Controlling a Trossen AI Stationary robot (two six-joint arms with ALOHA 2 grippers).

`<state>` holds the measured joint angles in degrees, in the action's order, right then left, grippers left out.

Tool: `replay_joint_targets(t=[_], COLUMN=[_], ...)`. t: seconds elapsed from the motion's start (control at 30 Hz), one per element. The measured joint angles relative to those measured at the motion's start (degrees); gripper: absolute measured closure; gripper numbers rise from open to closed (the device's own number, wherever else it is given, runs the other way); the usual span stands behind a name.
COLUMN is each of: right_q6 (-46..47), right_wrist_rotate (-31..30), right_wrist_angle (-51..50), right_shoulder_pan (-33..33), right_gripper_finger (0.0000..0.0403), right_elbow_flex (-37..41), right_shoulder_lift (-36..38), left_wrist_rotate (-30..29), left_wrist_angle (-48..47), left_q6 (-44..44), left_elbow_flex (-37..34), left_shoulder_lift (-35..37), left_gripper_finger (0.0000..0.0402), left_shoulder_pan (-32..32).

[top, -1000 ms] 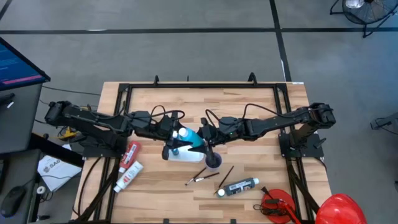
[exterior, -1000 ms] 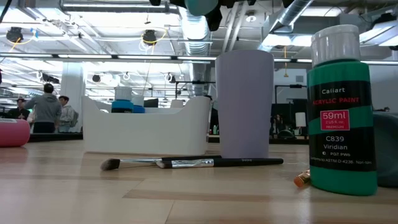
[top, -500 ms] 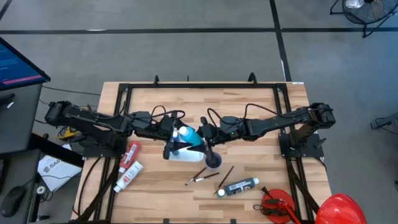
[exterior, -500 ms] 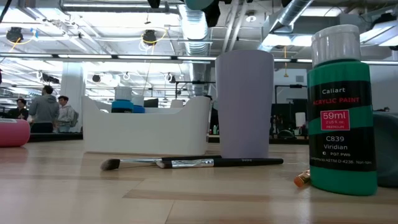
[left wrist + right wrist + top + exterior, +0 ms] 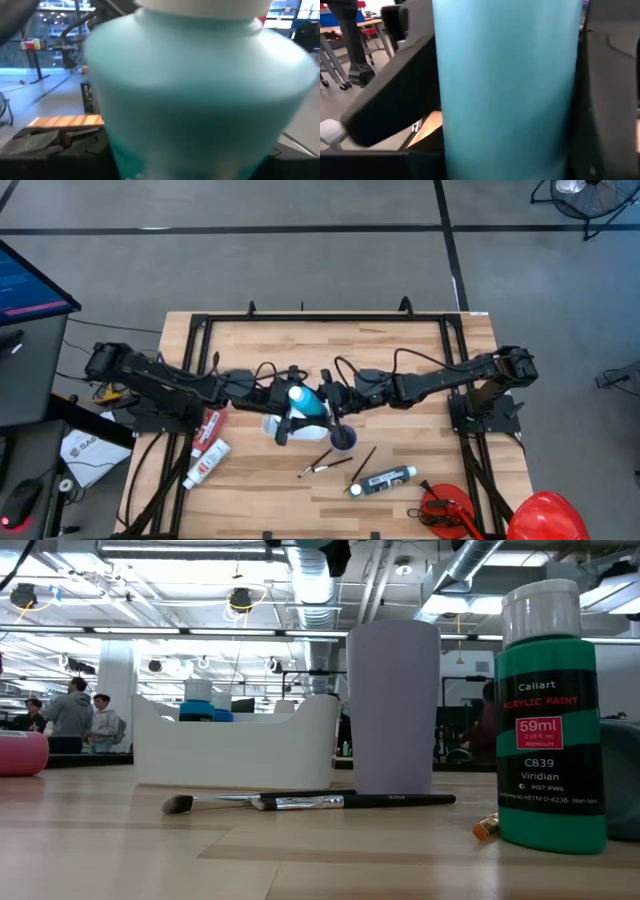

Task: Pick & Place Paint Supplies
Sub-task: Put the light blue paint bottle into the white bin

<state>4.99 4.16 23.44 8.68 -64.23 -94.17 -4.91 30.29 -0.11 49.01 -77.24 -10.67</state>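
Observation:
A light blue bottle (image 5: 310, 404) with a white cap hangs roughly upright over the white tray (image 5: 283, 430) at the table's middle. My right gripper (image 5: 324, 402) is shut on it from the table's right side. My left gripper (image 5: 282, 397) stands right against the bottle from the left; the bottle (image 5: 200, 90) fills that wrist view. On the table lie a red tube (image 5: 211, 424), a white tube with a red label (image 5: 206, 462), three thin brushes (image 5: 326, 464) and a black tube with a white cap (image 5: 383, 480). My right gripper pinches the bottle's body (image 5: 510, 100) between its two fingers (image 5: 610, 100), one on each side. The fingers come in level from the table's right. The bottle stands about upright in the hold, lifted clear above the tray; its base shows at the low view's top (image 5: 322, 546).
A purple cup (image 5: 343, 439) stands just right of the tray. A green paint bottle (image 5: 550, 710) and one of the brushes stand close to the low camera. A red tool (image 5: 444, 510) and a red dome (image 5: 548, 516) lie at the near right corner.
My left arm has reached farther toward the table's right edge and a little down, bringing its gripper closer against the blue bottle. The bottle and my right gripper have stayed in place above the tray.

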Motion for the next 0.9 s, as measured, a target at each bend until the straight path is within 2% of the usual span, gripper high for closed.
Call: replay_joint_targets(t=[0.13, 0.23, 0.43, 0.6, 0.73, 0.9], right_q6=[-0.88, -0.93, -1.10, -0.60, 1.75, 4.15], right_wrist_rotate=[0.07, 0.12, 0.34, 0.50, 0.27, 0.47], right_wrist_angle=[1.09, 1.25, 1.27, -3.40, -7.69, -10.12], right_shoulder_pan=[0.36, 0.29, 0.31, 0.34, -0.32, -1.04], right_gripper_finger=[0.0247, 0.0247, 0.0200, 0.0167, 0.0166, 0.0173], right_elbow_flex=[0.00, -0.10, -0.12, -0.22, -0.30, -0.22], right_shoulder_lift=[0.02, 0.02, 0.03, 0.11, 0.91, 2.12], left_wrist_rotate=[0.39, -0.22, -1.14, -1.14, -1.61, -2.15], left_wrist_angle=[1.74, 1.65, 1.39, -4.53, -12.13, -18.69], left_q6=[0.96, 1.17, 1.05, -0.28, -2.83, -4.48], left_elbow_flex=[0.02, 0.02, 0.02, -0.08, -0.13, 0.03], left_shoulder_lift=[-0.27, 0.11, 0.12, 1.00, 3.39, 5.50], left_gripper_finger=[0.0161, 0.0186, 0.0247, 0.0243, 0.0225, 0.0239], left_shoulder_pan=[-0.36, -0.71, -1.31, -1.42, -0.98, -1.50])
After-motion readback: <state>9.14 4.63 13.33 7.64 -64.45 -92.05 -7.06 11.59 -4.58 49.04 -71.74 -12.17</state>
